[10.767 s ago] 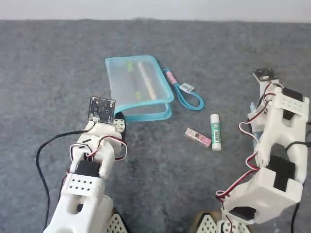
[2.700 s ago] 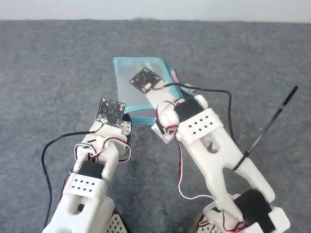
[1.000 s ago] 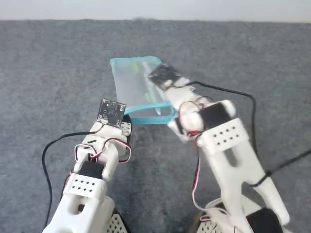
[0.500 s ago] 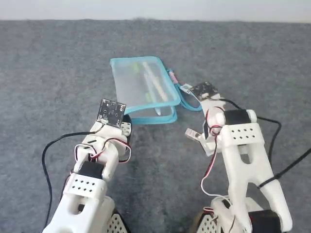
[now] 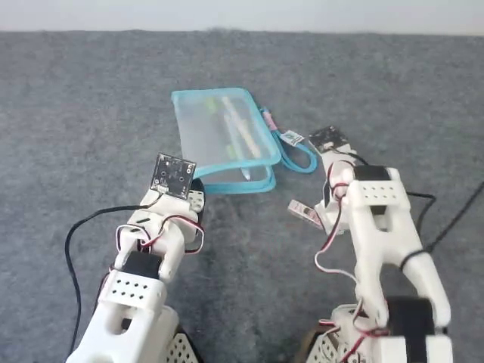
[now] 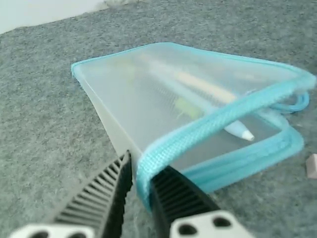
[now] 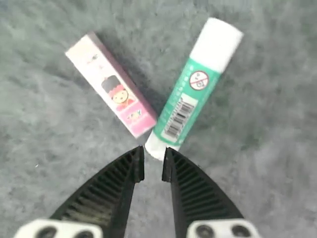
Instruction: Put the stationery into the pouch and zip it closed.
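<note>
Here the empty, barely parted right hand (image 7: 152, 159) sits by the glue stick (image 7: 190, 94); left hand (image 6: 141, 169) clamps the pouch (image 6: 148, 94).

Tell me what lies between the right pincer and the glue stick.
Nothing shows between them: in the right wrist view the right pincer hangs with its tips right at the end of the glue stick, over grey mat.
</note>
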`<state>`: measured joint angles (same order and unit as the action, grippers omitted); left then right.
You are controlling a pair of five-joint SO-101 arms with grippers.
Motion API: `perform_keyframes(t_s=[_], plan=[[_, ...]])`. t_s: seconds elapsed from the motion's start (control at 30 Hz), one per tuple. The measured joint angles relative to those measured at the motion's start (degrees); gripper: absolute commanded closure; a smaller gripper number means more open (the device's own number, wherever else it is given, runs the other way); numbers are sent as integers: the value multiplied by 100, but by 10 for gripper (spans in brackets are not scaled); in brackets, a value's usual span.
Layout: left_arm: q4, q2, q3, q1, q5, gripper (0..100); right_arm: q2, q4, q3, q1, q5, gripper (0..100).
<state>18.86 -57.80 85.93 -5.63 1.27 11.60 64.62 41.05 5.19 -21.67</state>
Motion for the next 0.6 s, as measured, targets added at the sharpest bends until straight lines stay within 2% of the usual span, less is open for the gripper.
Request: perform_keyframes(t_s=[0.6], plan=[[0, 0, 0, 0, 0, 988, -1037, -686, -18, 0, 0, 918]])
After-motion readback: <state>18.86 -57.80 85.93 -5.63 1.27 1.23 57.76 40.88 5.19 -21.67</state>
